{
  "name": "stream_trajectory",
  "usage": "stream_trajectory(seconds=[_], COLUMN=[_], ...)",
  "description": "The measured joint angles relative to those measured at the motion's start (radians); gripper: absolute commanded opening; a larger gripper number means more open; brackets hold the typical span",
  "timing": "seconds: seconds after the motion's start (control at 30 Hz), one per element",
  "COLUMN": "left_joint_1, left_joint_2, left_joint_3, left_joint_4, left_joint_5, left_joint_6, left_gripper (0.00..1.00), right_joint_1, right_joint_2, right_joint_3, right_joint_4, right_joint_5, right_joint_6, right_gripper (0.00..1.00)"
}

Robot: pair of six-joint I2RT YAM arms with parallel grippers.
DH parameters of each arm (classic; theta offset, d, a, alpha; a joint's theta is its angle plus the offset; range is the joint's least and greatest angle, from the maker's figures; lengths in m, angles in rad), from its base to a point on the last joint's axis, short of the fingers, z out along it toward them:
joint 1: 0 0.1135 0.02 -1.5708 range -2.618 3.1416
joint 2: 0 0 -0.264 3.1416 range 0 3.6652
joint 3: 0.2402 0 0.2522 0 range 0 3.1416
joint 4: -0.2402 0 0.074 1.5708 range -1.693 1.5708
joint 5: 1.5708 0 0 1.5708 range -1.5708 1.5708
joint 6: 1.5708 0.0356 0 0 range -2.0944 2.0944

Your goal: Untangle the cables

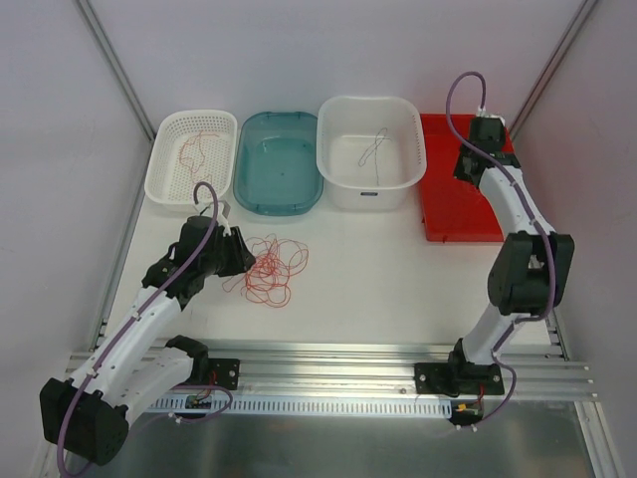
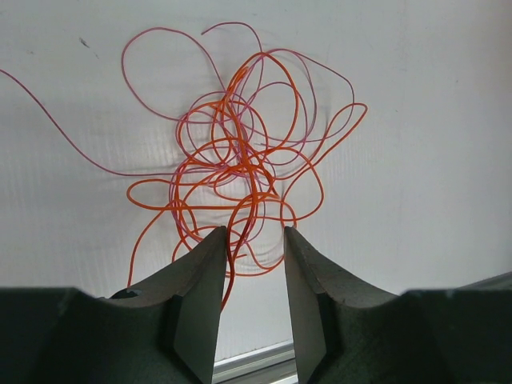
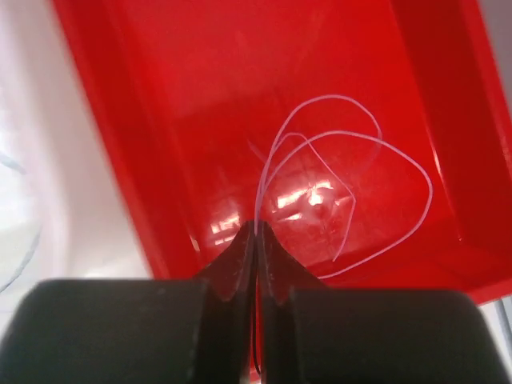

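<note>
A tangle of hair-thin orange and red cables (image 1: 273, 267) lies on the white table just right of my left gripper (image 1: 239, 255). In the left wrist view the tangle (image 2: 240, 156) spreads ahead of the open left gripper (image 2: 254, 234), and one orange strand runs down beside the left finger (image 2: 200, 276). My right gripper (image 1: 476, 139) hangs over the red tray (image 1: 460, 214). In the right wrist view it (image 3: 257, 227) is shut on a pale pink cable (image 3: 346, 180) that loops over the tray floor (image 3: 240, 96).
At the back stand a white mesh basket (image 1: 169, 164) holding a red cable (image 1: 195, 149), a teal tub (image 1: 249, 169), and a white tub (image 1: 343, 179) holding a grey cable (image 1: 375, 151). An aluminium rail (image 1: 328, 360) runs along the near edge.
</note>
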Motion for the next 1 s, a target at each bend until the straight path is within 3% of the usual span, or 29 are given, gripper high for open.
stream_trajectory(seconds=[0.03,0.13,0.17,0.27,0.3,0.47,0.63,0.83,1.0], left_joint_1=[0.000,0.000,0.000,0.000,0.000,0.000,0.000,0.000,0.000], left_joint_2=[0.000,-0.003,-0.005,-0.006,-0.006,-0.005,-0.004,0.021,0.051], left_joint_3=[-0.001,-0.001,-0.001,-0.001,-0.001,-0.001,-0.001,-0.001,-0.001], left_joint_4=[0.000,0.000,0.000,0.000,0.000,0.000,0.000,0.000,0.000], left_joint_5=[0.000,0.000,0.000,0.000,0.000,0.000,0.000,-0.002,-0.006], left_joint_6=[0.000,0.001,0.002,0.003,0.003,0.003,0.002,-0.002,-0.008], left_gripper=[0.35,0.36,0.36,0.37,0.37,0.38,0.39,0.39,0.39], right_joint_1=[-0.012,-0.037,-0.042,-0.051,-0.053,-0.051,0.007,0.247,0.430], right_joint_2=[0.050,0.180,0.212,0.254,0.253,0.198,0.017,-0.282,-0.367], right_joint_3=[0.017,0.087,0.110,0.158,0.162,0.175,0.091,-0.129,-0.280], right_joint_4=[-0.002,-0.020,-0.031,-0.057,-0.065,-0.103,-0.123,-0.070,0.029], right_joint_5=[0.000,0.005,0.005,0.000,-0.005,-0.040,-0.071,-0.170,-0.306], right_joint_6=[0.002,0.009,0.014,0.026,0.027,0.019,-0.003,-0.008,0.016], right_gripper=[0.04,0.25,0.44,0.83,0.86,0.92,0.92,0.89,0.84])
